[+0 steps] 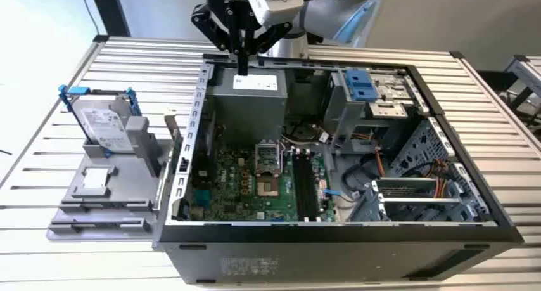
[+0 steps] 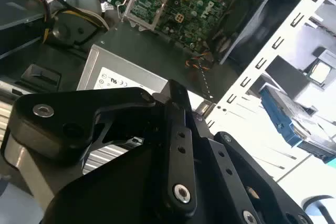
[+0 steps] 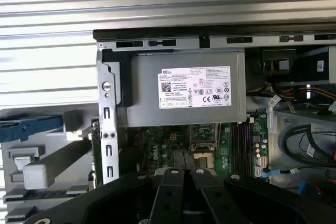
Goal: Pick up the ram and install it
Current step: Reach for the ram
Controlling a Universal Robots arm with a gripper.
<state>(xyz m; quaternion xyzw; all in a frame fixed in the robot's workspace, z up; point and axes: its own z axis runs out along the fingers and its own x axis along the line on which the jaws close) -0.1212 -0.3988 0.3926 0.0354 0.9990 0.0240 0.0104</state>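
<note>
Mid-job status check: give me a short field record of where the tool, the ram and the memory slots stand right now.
tool: shut, holding nothing, above the power supply inside the open computer case
ram: apparently lying in the long low holders at the front of the grey fixture, just outside the case wall on the exterior view's left
hard drive: upright in the same fixture, in a blue-handled frame
memory slots: long dark slots on the motherboard, look empty
task state: ram not yet picked up
</note>
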